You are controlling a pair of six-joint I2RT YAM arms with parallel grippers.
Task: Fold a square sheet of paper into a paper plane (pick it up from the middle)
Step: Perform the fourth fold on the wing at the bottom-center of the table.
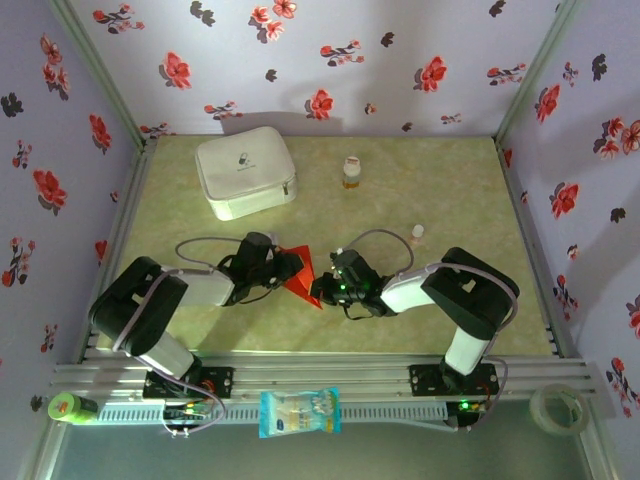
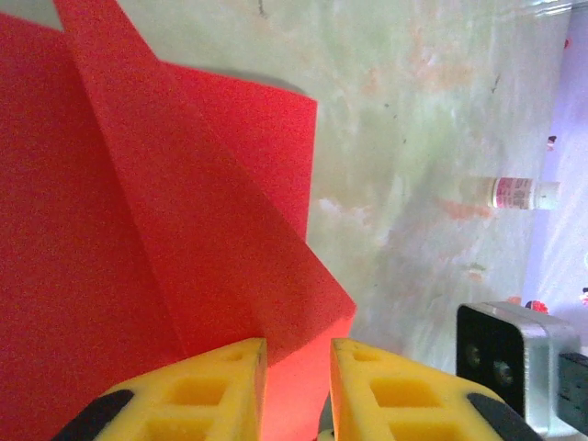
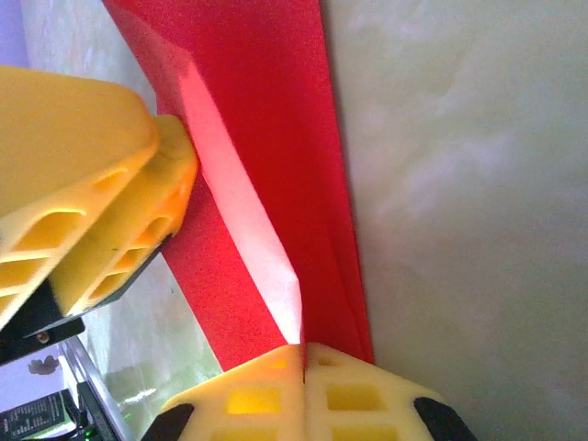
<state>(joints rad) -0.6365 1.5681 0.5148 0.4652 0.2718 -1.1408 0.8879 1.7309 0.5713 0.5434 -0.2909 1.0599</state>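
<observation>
Left pincer [image 2: 299,356] is only open a crack, with the partly folded thin bright red sheet of paper [image 2: 138,239] below its fingers. The sheet sits between the 2 pincers near the middle of the pale green marbled tabletop [image 1: 430,190]. Right pincer [image 3: 303,354] is clamped tight on the sheet's edge, fingers pressed together.

My flowered booth.
Lilac walls [image 1: 400,90] printed with red and dark blossoms close three sides of my mottled green table [image 1: 450,180]; a metal rail [image 1: 330,375] runs along its near edge.
</observation>
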